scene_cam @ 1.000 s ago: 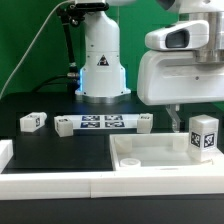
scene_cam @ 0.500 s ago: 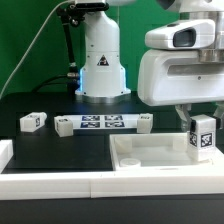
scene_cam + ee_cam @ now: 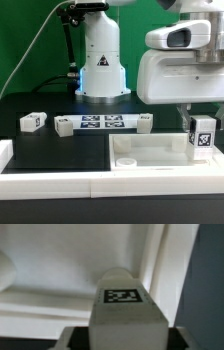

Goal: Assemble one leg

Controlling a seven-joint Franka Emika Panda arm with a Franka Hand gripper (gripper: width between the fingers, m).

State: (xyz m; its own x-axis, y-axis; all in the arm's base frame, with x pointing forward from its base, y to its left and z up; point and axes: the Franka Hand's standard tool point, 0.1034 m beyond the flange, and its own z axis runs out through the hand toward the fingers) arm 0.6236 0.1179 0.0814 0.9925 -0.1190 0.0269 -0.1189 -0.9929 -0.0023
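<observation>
My gripper point(image 3: 199, 117) is shut on a leg point(image 3: 202, 137), a small white post with a black-and-white tag. It holds the leg upright over the large white panel point(image 3: 140, 157), near the panel's corner at the exterior view's right; I cannot tell whether the leg touches the panel. In the wrist view the leg point(image 3: 125, 308) runs out from between my gripper's point(image 3: 125, 340) dark fingers, its tag facing the camera, with the panel's surface point(image 3: 55, 280) and raised rim behind it.
Three more legs point(image 3: 32, 121) point(image 3: 63, 126) point(image 3: 145, 122) lie on the black table beside the marker board point(image 3: 103, 123). The robot's white base point(image 3: 103, 65) stands behind them. A white block point(image 3: 5, 152) sits at the exterior view's left edge.
The gripper has closed on the leg.
</observation>
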